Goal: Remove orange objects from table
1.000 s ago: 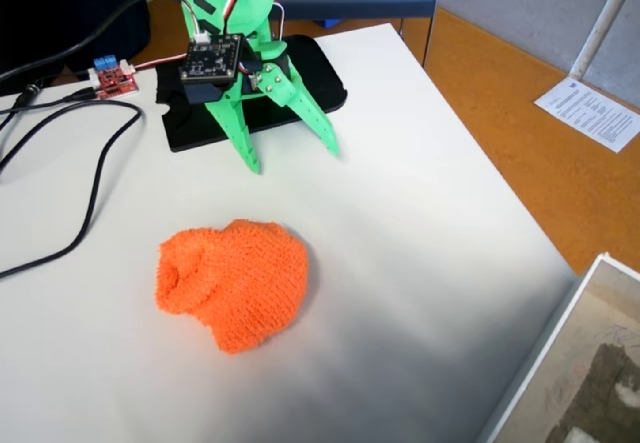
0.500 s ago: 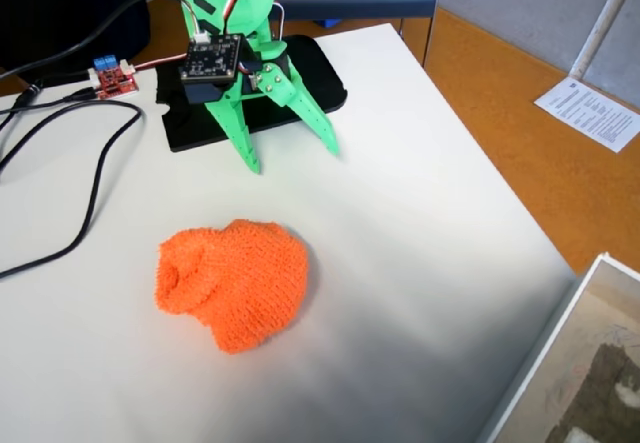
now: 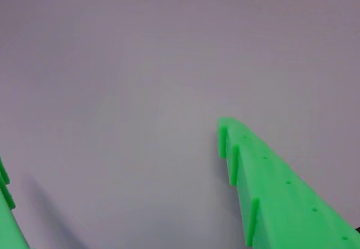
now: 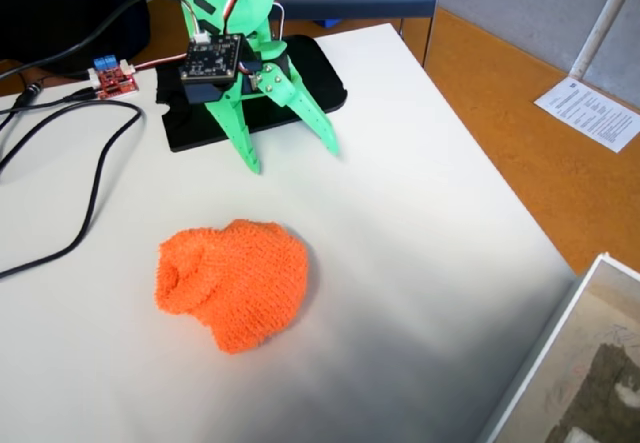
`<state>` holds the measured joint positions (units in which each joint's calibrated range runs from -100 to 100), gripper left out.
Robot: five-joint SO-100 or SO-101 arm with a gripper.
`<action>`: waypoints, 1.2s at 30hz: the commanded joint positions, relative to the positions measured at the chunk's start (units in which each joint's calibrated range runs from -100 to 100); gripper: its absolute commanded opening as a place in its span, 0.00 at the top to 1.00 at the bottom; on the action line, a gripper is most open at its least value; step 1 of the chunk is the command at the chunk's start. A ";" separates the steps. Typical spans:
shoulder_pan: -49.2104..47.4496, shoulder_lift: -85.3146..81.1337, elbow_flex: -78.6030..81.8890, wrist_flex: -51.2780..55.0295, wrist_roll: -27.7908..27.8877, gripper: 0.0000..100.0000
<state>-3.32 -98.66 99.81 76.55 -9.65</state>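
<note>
Pincer (image 4: 292,158) is hanging with its green jaws spread wide and nothing between them, tips pointing down just in front of the black base plate (image 4: 318,75). I am seeing only bare white table (image 3: 169,63) in the wrist view. The orange woolly lump (image 4: 232,281) is lying on the table well apart from the base plate, toward the camera and slightly left of my pincer in the fixed view. Its long axis is running roughly left-right. Judgement: reach outward and slightly left before closing.
</note>
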 commanded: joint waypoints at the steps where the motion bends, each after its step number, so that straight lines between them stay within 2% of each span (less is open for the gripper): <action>1: 0.10 0.09 -0.20 0.18 0.24 0.60; 36: 0.10 0.09 -0.20 0.18 0.24 0.60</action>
<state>-3.32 -98.66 99.81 76.55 -9.65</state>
